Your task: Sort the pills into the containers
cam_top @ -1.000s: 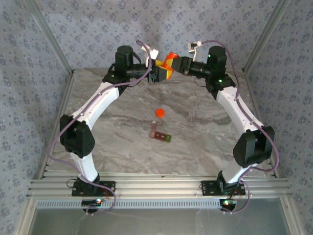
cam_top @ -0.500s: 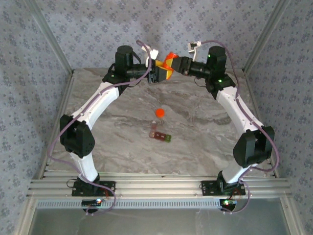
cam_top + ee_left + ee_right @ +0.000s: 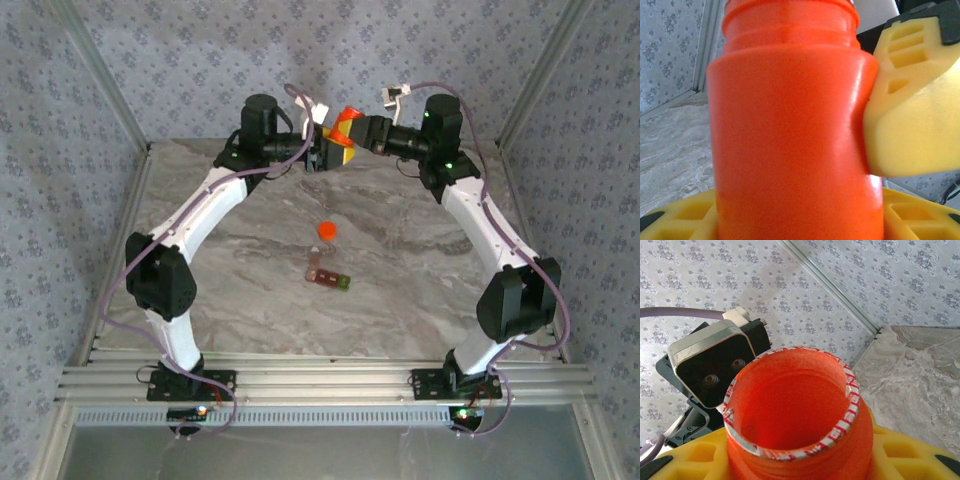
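Reaching across a marbled bench, two arms meet at its 12 o'clock edge. There the right fingers clamp an open orange bottle aloft; the left fingers flank it, grip unclear. The red-brown containers lie mid-bench, an orange cap near at 12 o'clock.

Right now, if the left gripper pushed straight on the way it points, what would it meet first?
The orange bottle, sitting close up between the left gripper's fingers. The right gripper, which holds the bottle, probably comes next.
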Controlling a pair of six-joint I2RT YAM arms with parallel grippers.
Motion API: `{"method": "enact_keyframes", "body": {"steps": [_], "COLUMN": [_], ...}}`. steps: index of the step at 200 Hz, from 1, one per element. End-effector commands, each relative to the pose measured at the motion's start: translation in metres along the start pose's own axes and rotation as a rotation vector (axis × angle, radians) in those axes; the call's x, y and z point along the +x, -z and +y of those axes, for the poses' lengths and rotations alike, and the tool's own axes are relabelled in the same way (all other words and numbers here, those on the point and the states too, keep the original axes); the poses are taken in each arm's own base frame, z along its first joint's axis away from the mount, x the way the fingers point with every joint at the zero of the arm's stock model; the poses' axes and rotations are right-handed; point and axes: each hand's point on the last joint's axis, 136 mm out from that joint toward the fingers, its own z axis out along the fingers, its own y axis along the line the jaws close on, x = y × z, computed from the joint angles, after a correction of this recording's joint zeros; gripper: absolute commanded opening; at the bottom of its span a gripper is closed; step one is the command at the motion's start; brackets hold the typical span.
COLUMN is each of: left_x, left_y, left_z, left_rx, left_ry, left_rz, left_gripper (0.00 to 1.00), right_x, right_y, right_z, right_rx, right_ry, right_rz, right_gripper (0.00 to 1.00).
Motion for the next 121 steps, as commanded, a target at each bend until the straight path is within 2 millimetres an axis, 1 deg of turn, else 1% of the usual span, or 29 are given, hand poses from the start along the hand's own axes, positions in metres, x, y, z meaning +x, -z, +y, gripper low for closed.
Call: {"method": "enact_keyframes", "body": {"steps": [1, 15, 34, 51, 55, 62, 70, 72, 73, 74, 77, 80, 81, 91, 109, 121], "left_x": [-0.015, -0.019, -0.024, -0.025, -0.026, -0.026, -0.026, -0.026, -0.025, -0.026, -0.026, -0.027, -0.026, -0.026, -0.025, -0.026], "left_y": [0.002, 0.005, 0.009, 0.012, 0.013, 0.014, 0.015, 0.016, 0.016, 0.016, 0.017, 0.018, 0.018, 0.021, 0.027, 0.031], "left_z": [-0.015, -0.014, -0.012, -0.011, -0.011, -0.011, -0.009, -0.009, -0.008, -0.009, -0.008, -0.008, -0.007, -0.005, -0.001, 0.001], "left_rx": [0.04, 0.03, 0.011, -0.005, -0.007, -0.013, -0.02, -0.022, -0.023, -0.023, -0.026, -0.028, -0.03, -0.041, -0.057, -0.067], "left_ry": [-0.053, -0.061, -0.068, -0.075, -0.076, -0.079, -0.077, -0.077, -0.076, -0.076, -0.077, -0.079, -0.078, -0.076, -0.078, -0.081], "left_rz": [-0.028, -0.05, -0.08, -0.098, -0.101, -0.105, -0.106, -0.107, -0.106, -0.106, -0.107, -0.109, -0.109, -0.111, -0.113, -0.115], "left_gripper": [0.49, 0.34, 0.25, 0.12, 0.11, 0.06, 0.0, 0.0, 0.0, 0.0, 0.0, 0.0, 0.0, 0.0, 0.0, 0.0], "right_x": [-0.011, -0.01, -0.011, -0.012, -0.012, -0.013, -0.015, -0.016, -0.016, -0.017, -0.019, -0.02, -0.021, -0.03, -0.043, -0.045], "right_y": [0.002, 0.003, 0.004, 0.004, 0.004, 0.005, 0.006, 0.008, 0.008, 0.008, 0.01, 0.011, 0.013, 0.023, 0.044, 0.058], "right_z": [0.019, 0.017, 0.016, 0.016, 0.016, 0.016, 0.015, 0.015, 0.015, 0.016, 0.016, 0.016, 0.016, 0.014, 0.012, 0.007], "right_rx": [-0.034, -0.029, -0.024, -0.023, -0.022, -0.022, -0.018, -0.018, -0.018, -0.017, -0.015, -0.014, -0.013, -0.003, 0.01, 0.037], "right_ry": [0.04, 0.038, 0.036, 0.035, 0.035, 0.035, 0.03, 0.029, 0.029, 0.03, 0.028, 0.027, 0.025, 0.016, 0.004, -0.013], "right_rz": [-0.024, -0.024, -0.028, -0.031, -0.032, -0.034, -0.04, -0.043, -0.043, -0.046, -0.052, -0.056, -0.06, -0.089, -0.14, -0.155], "right_gripper": [0.28, 0.28, 0.29, 0.31, 0.32, 0.38, 0.49, 0.52, 0.52, 0.54, 0.58, 0.6, 0.62, 0.7, 0.75, 0.77]}}
